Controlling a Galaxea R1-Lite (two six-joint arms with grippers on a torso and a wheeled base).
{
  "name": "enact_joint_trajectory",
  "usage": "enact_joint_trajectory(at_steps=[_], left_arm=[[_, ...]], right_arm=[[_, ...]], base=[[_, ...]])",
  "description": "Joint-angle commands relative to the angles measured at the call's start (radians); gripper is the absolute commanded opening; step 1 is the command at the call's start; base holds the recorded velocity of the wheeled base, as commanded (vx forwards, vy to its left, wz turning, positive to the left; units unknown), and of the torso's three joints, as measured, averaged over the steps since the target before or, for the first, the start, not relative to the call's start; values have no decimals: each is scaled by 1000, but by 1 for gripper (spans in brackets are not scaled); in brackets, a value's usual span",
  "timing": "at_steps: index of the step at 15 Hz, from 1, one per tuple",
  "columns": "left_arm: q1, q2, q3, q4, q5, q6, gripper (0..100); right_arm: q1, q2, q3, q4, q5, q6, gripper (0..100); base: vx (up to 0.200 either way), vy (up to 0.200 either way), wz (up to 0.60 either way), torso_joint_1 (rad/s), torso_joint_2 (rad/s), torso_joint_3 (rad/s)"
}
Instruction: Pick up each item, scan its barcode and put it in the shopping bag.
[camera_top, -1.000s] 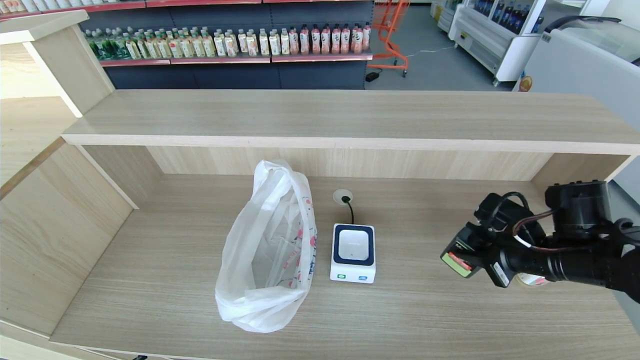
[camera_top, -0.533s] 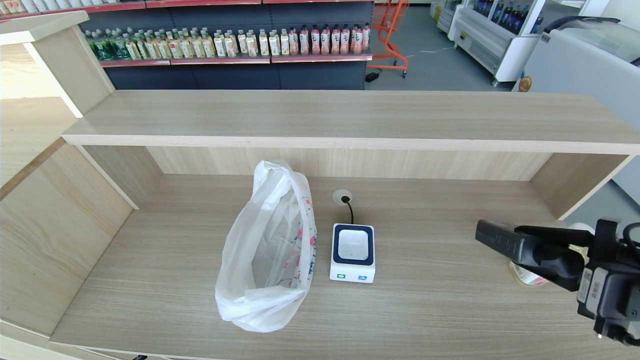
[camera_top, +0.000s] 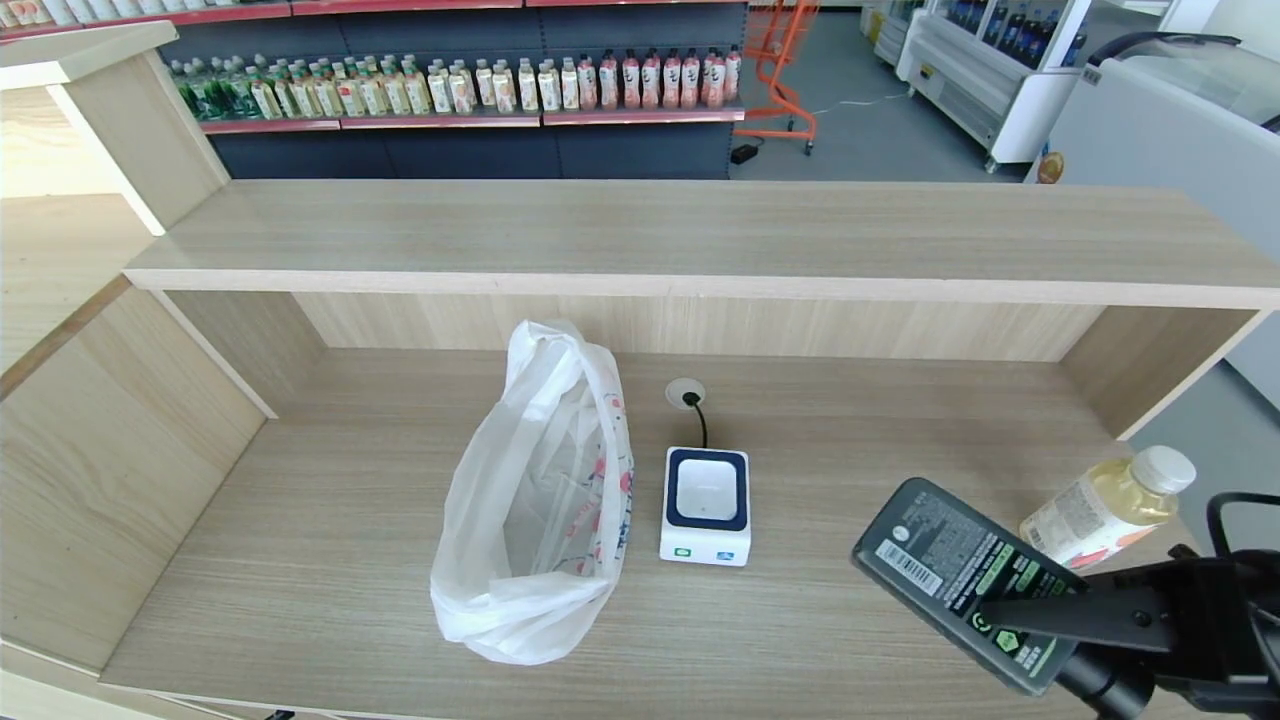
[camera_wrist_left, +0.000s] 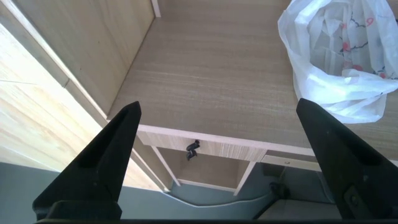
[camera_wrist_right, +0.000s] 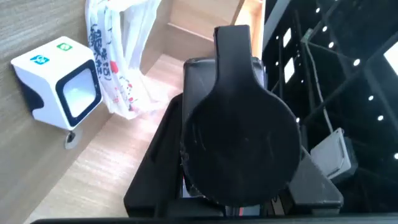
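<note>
In the last second my right gripper (camera_top: 1000, 612) has swung the box (camera_top: 940, 560) round. It showed an end first, then a thin dark edge, and now the broad label face looks up at the head camera, with the barcode (camera_top: 900, 566) plain to read near the end farthest from the gripper. The arm has also risen and moved toward the near right corner of the counter (camera_top: 800, 620), which uncovers the bottle (camera_top: 1105, 508) lying behind it (it was hidden under the wrist before). The bag (camera_top: 540, 500) and the scanner (camera_top: 706, 505) have not shifted.

The right gripper is closed flat across the box, one finger lying over the label side and the other under it, out of sight. The box hangs in the air above the counter's near right part, well apart from the scanner. My left gripper (camera_wrist_left: 217, 106) is spread wide with nothing in it, over the near left edge of the counter, with the bag just beyond.

What this means, as I read it: the pick is done and the code is found — but it faces up, as the scanner's window does. I would expect to have to turn the box over and carry it left above that window before bagging it; the bottle waits its turn.
</note>
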Motion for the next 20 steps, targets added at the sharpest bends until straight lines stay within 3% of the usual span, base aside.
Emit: enact_joint_trajectory(at_steps=[1, 4, 20], left_arm=[[0, 0, 0, 0, 1, 0, 100], [0, 0, 0, 0, 1, 0, 100], [0, 0, 0, 0, 1, 0, 100]], right_arm=[[153, 132, -19, 0, 29, -87, 0], [234, 178, -65, -3, 31, -121, 0], [289, 211, -121, -41, 29, -137, 0]], base=[[0, 0, 0, 0, 0, 0], [0, 0, 0, 0, 0, 0], [0, 0, 0, 0, 0, 0]])
